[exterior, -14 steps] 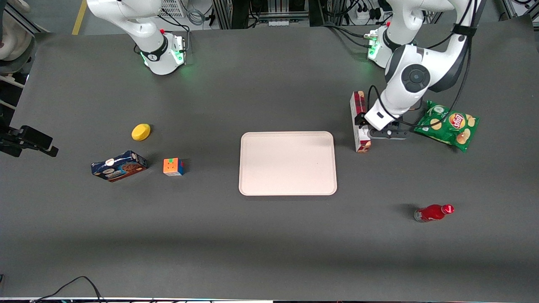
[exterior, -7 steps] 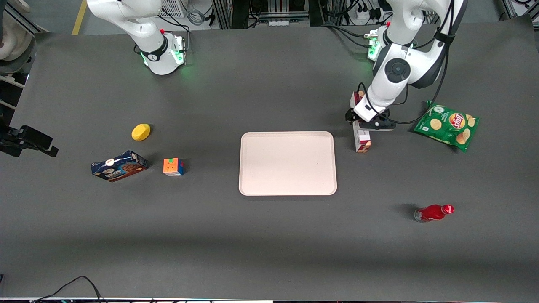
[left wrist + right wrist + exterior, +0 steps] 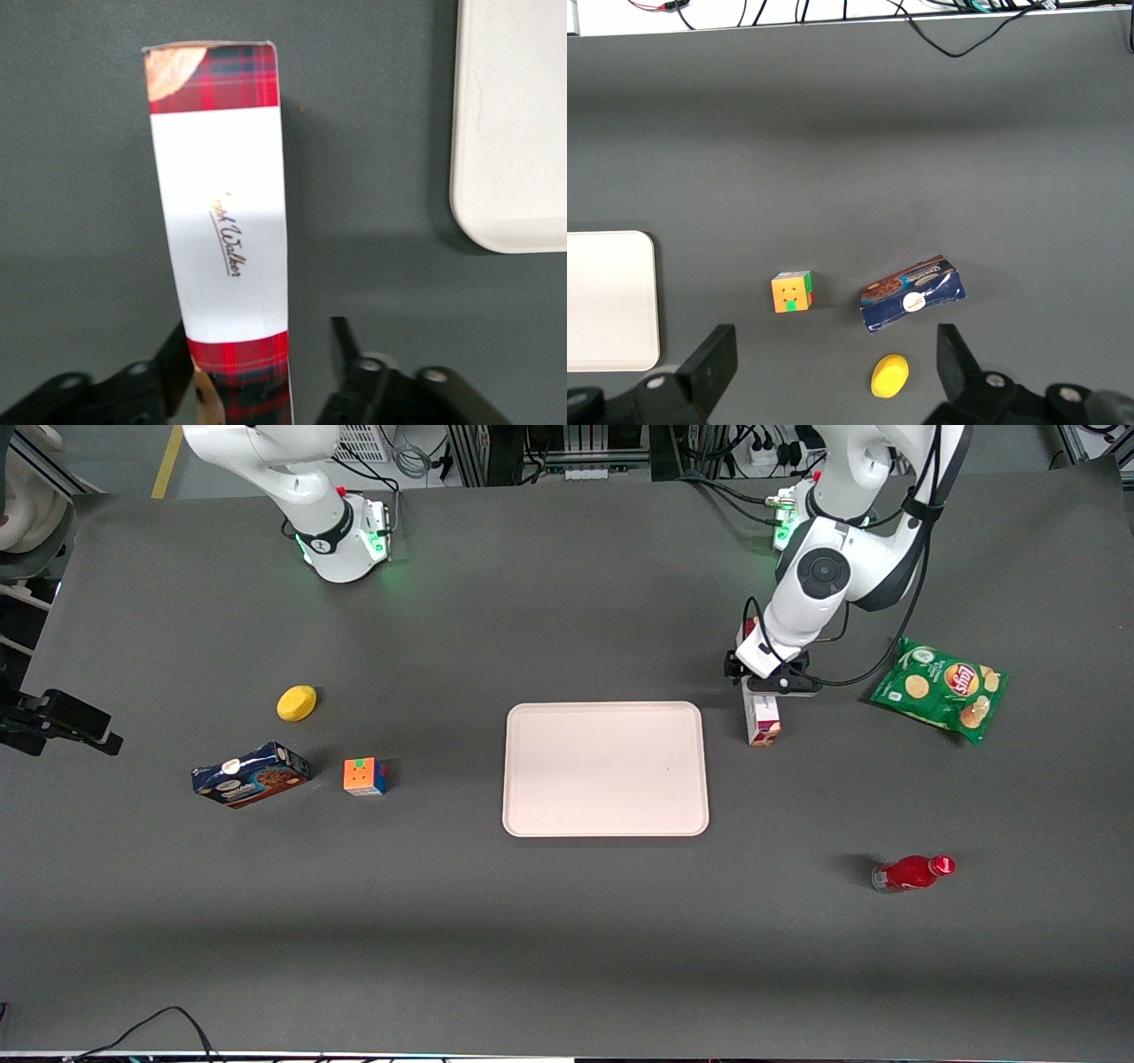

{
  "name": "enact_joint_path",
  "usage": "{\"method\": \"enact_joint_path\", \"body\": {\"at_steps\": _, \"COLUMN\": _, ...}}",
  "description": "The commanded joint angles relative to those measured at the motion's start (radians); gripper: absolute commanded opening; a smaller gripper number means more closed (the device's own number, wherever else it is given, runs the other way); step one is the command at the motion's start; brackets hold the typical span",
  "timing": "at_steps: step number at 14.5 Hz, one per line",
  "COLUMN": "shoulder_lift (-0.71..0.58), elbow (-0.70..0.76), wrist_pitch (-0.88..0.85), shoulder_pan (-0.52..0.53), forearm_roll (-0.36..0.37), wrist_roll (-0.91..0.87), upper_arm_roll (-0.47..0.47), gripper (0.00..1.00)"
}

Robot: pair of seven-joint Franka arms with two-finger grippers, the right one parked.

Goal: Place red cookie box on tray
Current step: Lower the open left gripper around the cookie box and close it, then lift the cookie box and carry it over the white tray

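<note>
The red cookie box (image 3: 763, 723) lies on the table beside the tray (image 3: 606, 771), toward the working arm's end. Its plaid carton with a white label panel (image 3: 221, 221) fills the left wrist view, with a corner of the tray (image 3: 514, 124) alongside it. My left gripper (image 3: 764, 682) hangs over the part of the box farther from the front camera and hides it there. The gripper (image 3: 260, 350) is open and straddles the box's end. One finger (image 3: 177, 363) sits close against the carton's side, the other finger (image 3: 341, 345) stands apart with a gap.
A green chips bag (image 3: 943, 689) lies beside the gripper toward the working arm's end. A red bottle (image 3: 912, 872) lies nearer the front camera. A colour cube (image 3: 364, 776), a blue cookie box (image 3: 251, 774) and a yellow object (image 3: 297, 702) lie toward the parked arm's end.
The left arm has swung from beside the box to over it, away from the front camera, covering more of the carton. The box has stayed where it was.
</note>
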Motion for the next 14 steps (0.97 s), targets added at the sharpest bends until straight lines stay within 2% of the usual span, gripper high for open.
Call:
{"method": "enact_joint_path", "body": {"at_steps": 1, "shoulder_lift": 0.003, "elbow": -0.01, "wrist_pitch": 0.02, "shoulder_pan": -0.003, "forearm_roll": 0.002, "wrist_roll": -0.026, "upper_arm_roll": -0.006, "gripper": 0.37}}
{"method": "enact_joint_path", "body": {"at_steps": 3, "shoulder_lift": 0.003, "elbow": -0.006, "wrist_pitch": 0.018, "shoulder_pan": -0.001, "forearm_roll": 0.002, "wrist_roll": -0.026, "upper_arm_roll": -0.004, "gripper": 0.25}}
{"method": "enact_joint_path", "body": {"at_steps": 4, "shoulder_lift": 0.002, "elbow": 0.001, "wrist_pitch": 0.014, "shoulder_pan": 0.0, "forearm_roll": 0.002, "wrist_roll": -0.018, "upper_arm_roll": -0.004, "gripper": 0.12}}
{"method": "enact_joint_path", "body": {"at_steps": 5, "shoulder_lift": 0.0, "elbow": 0.012, "wrist_pitch": 0.005, "shoulder_pan": 0.0, "forearm_roll": 0.002, "wrist_roll": -0.012, "upper_arm_roll": -0.003, "gripper": 0.06}}
{"method": "enact_joint_path", "body": {"at_steps": 8, "shoulder_lift": -0.03, "elbow": 0.09, "wrist_pitch": -0.104, "shoulder_pan": 0.006, "forearm_roll": 0.002, "wrist_roll": 0.008, "upper_arm_roll": 0.014, "gripper": 0.01}}
{"method": "enact_joint_path", "body": {"at_steps": 11, "shoulder_lift": -0.05, "elbow": 0.307, "wrist_pitch": -0.419, "shoulder_pan": 0.005, "forearm_roll": 0.002, "wrist_roll": 0.078, "upper_arm_roll": 0.065, "gripper": 0.01}}
{"method": "enact_joint_path", "body": {"at_steps": 14, "shoulder_lift": -0.033, "elbow": 0.545, "wrist_pitch": -0.633, "shoulder_pan": 0.005, "forearm_roll": 0.004, "wrist_roll": 0.12, "upper_arm_roll": 0.096, "gripper": 0.01}}
